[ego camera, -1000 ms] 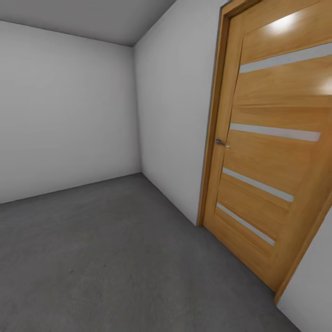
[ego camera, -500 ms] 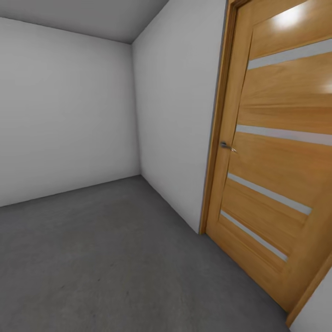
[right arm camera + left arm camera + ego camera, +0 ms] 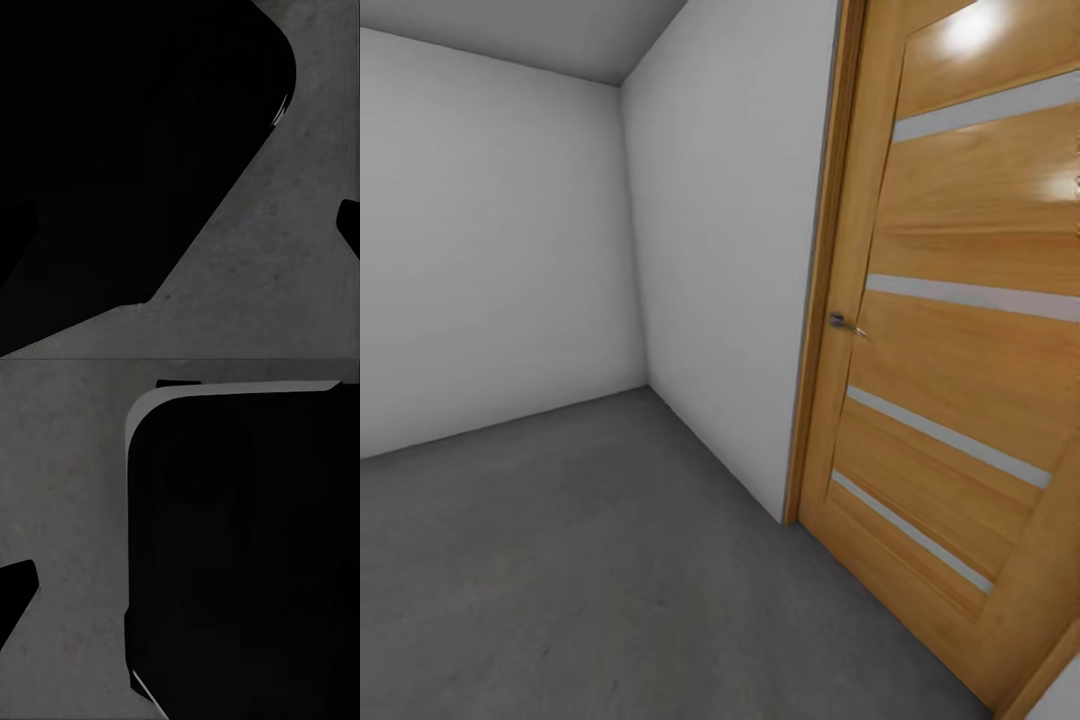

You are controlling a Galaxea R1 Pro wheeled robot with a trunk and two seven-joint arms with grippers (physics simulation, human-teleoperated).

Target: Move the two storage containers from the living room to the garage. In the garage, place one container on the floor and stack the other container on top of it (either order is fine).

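Garage interior, corner section, listed from largest to smallest.

Floor (image 3: 590, 560): dark grey matte concrete, faintly mottled, spreading from the near edge of the head view to the base of both walls. The same concrete appears in the left wrist view (image 3: 67, 495) and in the right wrist view (image 3: 285, 255).

Back wall (image 3: 490, 250): plain white, unmarked, meeting the floor in a straight line.

Side wall (image 3: 725, 250): plain white, joining the back wall at a vertical corner and ending at the door frame.

Ceiling (image 3: 540, 25): grey, a narrow wedge at the top of the head view.

Wooden door (image 3: 960, 350): honey-coloured, shut in its frame, crossed by four pale horizontal strips; two bright light reflections sit on its upper panels.

Door frame (image 3: 815, 300): same wood, standing upright against the end of the side wall.

Door handle (image 3: 845, 323): small metal lever at the door's far edge, about mid-height.

Robot body: a large black rounded form in the left wrist view (image 3: 240, 555), and another in the right wrist view (image 3: 127, 150), each above the concrete.

Jaws: whether either pair is wide, narrow or holding anything cannot be told.
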